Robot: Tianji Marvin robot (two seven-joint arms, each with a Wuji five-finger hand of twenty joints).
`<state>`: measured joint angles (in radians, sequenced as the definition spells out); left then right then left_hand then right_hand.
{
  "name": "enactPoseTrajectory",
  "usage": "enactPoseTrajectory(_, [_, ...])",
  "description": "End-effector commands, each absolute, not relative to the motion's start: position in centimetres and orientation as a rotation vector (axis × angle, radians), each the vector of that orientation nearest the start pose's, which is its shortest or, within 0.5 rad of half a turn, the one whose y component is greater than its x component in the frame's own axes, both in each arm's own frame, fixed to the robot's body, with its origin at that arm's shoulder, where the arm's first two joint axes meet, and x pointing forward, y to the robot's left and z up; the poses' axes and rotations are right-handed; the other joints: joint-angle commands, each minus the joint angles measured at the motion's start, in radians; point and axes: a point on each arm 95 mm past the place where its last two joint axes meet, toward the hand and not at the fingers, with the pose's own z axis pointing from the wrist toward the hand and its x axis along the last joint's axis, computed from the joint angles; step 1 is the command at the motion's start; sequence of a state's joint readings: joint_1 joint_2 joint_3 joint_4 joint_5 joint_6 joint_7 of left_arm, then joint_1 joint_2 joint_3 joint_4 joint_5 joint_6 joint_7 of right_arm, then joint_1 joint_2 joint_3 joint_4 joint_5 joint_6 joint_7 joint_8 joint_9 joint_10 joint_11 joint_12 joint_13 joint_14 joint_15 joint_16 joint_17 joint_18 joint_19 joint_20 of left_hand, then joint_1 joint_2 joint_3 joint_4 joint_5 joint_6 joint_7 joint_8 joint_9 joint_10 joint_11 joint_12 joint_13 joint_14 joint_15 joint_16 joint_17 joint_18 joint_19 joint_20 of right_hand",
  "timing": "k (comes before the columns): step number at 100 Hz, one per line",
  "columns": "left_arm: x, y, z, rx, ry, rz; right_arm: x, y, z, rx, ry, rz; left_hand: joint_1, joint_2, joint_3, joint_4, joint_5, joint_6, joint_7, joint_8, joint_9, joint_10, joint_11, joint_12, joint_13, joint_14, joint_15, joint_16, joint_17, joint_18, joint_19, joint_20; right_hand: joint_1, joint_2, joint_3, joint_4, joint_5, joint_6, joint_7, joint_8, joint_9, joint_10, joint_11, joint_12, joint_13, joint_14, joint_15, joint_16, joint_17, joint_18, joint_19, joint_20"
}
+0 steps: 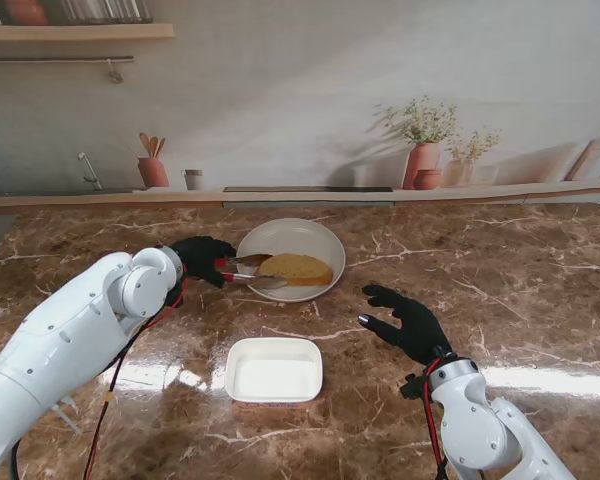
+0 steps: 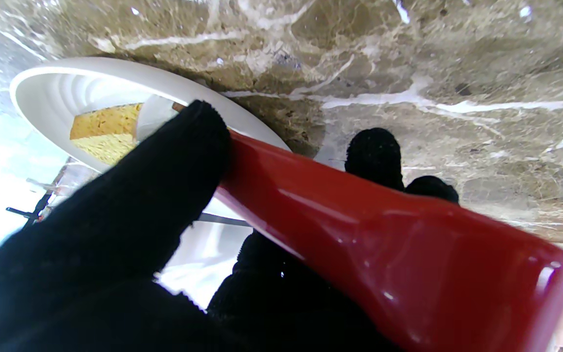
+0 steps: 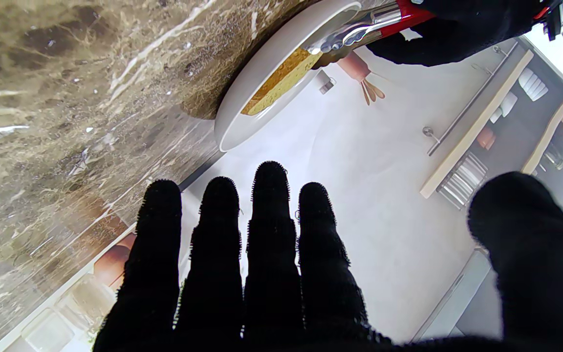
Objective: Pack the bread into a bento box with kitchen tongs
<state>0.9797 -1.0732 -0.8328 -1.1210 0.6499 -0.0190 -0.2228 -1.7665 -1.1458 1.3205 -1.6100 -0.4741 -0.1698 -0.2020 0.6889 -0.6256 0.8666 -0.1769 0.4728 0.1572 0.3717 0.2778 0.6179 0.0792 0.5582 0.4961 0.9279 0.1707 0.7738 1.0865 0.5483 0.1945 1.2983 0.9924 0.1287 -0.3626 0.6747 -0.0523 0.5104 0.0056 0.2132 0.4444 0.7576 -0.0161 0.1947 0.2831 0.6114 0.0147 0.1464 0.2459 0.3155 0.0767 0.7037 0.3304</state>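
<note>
your black-gloved left hand (image 1: 200, 258) gripping red-handled metal tongs (image 1: 242, 270), tips straddling the golden bread slice (image 1: 296, 268) on the round white plate (image 1: 318, 238), your black-gloved right hand (image 1: 412, 325) hovering open, fingers spread, square white bento box (image 1: 274, 369) sitting nearer to you

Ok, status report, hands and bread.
Left hand shut on tongs, tips at bread on plate. Right hand open. Bento box empty.

You see a golden bread slice (image 1: 296, 267) lying flat in the white plate (image 1: 325, 243) at frame centre, red-handled tongs (image 1: 242, 268) reaching its left end, and the white bento box (image 1: 274, 370) empty lower centre.
</note>
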Motion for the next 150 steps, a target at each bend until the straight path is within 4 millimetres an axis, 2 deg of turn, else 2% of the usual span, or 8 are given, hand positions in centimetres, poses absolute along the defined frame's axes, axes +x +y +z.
enactPoseTrajectory(1, [52.7, 0.0, -32.0, -1.425, 1.758, -1.319, 34.6, -2.2, -36.5, -2.229, -1.298, -2.417, 0.103, 0.081, 0.054, 0.047, 0.191, -0.159, 0.213, 0.082, 0.053, -0.018, 0.009, -0.014, 0.043, -0.007, 0.057, 0.001, 0.024, 0.0, 0.053, 0.026, 0.028, 0.016, 0.013, 0.02, 0.007, -0.022, 0.009, -0.013, 0.012, -0.016, 0.001, 0.02, 0.022, 0.001, 0.009, 0.021, -0.01, 0.003, 0.012, 0.033])
enactPoseTrajectory(6, [52.7, 0.0, -32.1, -1.419, 1.755, -1.324, 34.6, -2.2, -36.5, -2.23, -1.298, -2.413, 0.134, 0.07, 0.024, 0.017, 0.228, -0.178, 0.228, 0.072, 0.085, -0.024, 0.002, 0.013, 0.048, -0.005, 0.058, 0.001, 0.027, 0.0, 0.056, 0.024, 0.029, 0.016, 0.014, 0.02, 0.006, -0.022, 0.008, -0.013, 0.011, -0.015, 0.0, 0.02, 0.021, -0.001, 0.009, 0.021, -0.011, 0.004, 0.012, 0.034])
enactPoseTrajectory(15, [52.7, 0.0, -32.3, -1.418, 1.75, -1.332, 34.6, -2.2, -36.5, -2.231, -1.298, -2.414, 0.177, 0.058, -0.023, 0.003, 0.285, -0.205, 0.263, 0.047, 0.155, -0.036, -0.048, 0.072, 0.056, 0.006, 0.058, 0.0, 0.031, 0.005, 0.062, 0.023, 0.028, 0.016, 0.013, 0.02, 0.004, -0.024, 0.007, -0.014, 0.01, -0.017, 0.0, 0.02, 0.021, 0.0, 0.009, 0.021, -0.011, 0.003, 0.011, 0.035])
enactPoseTrajectory(34, [52.9, 0.0, -32.4, -1.409, 1.739, -1.352, 34.6, -2.3, -36.5, -2.231, -1.296, -2.413, 0.267, 0.103, -0.119, 0.005, 0.39, -0.25, 0.35, -0.036, 0.315, -0.054, -0.189, 0.165, 0.075, 0.02, 0.073, 0.007, 0.041, 0.018, 0.08, 0.031, 0.027, 0.017, 0.012, 0.02, 0.0, -0.025, 0.005, -0.014, 0.007, -0.016, -0.001, 0.02, 0.018, -0.001, 0.007, 0.021, -0.012, 0.004, 0.009, 0.036])
enactPoseTrajectory(56, [52.9, -0.1, -32.6, -1.44, 1.734, -1.359, 34.6, -2.3, -36.6, -2.229, -1.299, -2.403, 0.393, 0.207, -0.272, 0.026, 0.436, -0.207, 0.304, -0.053, 0.346, -0.01, -0.244, 0.29, 0.066, 0.021, 0.123, 0.07, 0.027, 0.022, 0.116, 0.1, 0.027, 0.018, 0.01, 0.02, -0.002, -0.027, 0.003, -0.015, 0.005, -0.017, -0.003, 0.02, 0.017, 0.001, 0.007, 0.022, -0.014, 0.002, 0.006, 0.037])
enactPoseTrajectory(78, [52.9, -0.2, -32.9, -1.516, 1.683, -1.363, 34.6, -2.4, -36.6, -2.228, -1.3, -2.406, 0.461, 0.234, -0.327, 0.045, 0.44, -0.199, 0.411, 0.009, 0.374, 0.026, -0.174, 0.418, 0.087, 0.027, 0.185, 0.114, 0.034, 0.034, 0.16, 0.161, 0.029, 0.019, 0.008, 0.02, -0.003, -0.028, 0.002, -0.015, 0.004, -0.018, -0.003, 0.021, 0.017, 0.003, 0.007, 0.022, -0.013, 0.002, 0.004, 0.039])
enactPoseTrajectory(104, [52.8, 0.1, -33.1, -1.571, 1.612, -1.392, 34.6, -2.4, -36.6, -2.226, -1.301, -2.402, 0.493, 0.241, -0.336, 0.049, 0.431, -0.235, 0.575, 0.142, 0.38, -0.005, -0.098, 0.529, 0.085, 0.018, 0.223, 0.135, 0.03, 0.027, 0.168, 0.196, 0.028, 0.019, 0.006, 0.021, -0.007, -0.029, 0.0, -0.015, 0.002, -0.017, -0.004, 0.02, 0.016, 0.003, 0.006, 0.022, -0.014, -0.001, 0.001, 0.04])
enactPoseTrajectory(150, [52.6, 0.1, -32.5, -1.605, 1.479, -1.516, 34.7, -2.3, -36.5, -2.219, -1.307, -2.409, 0.492, 0.227, -0.298, 0.039, 0.445, -0.255, 0.656, 0.257, 0.394, -0.042, -0.053, 0.595, 0.086, 0.026, 0.255, 0.147, 0.026, 0.021, 0.185, 0.226, 0.028, 0.019, 0.004, 0.021, -0.012, -0.029, -0.004, -0.015, 0.001, -0.017, -0.004, 0.02, 0.016, 0.004, 0.006, 0.023, -0.013, -0.003, -0.001, 0.042])
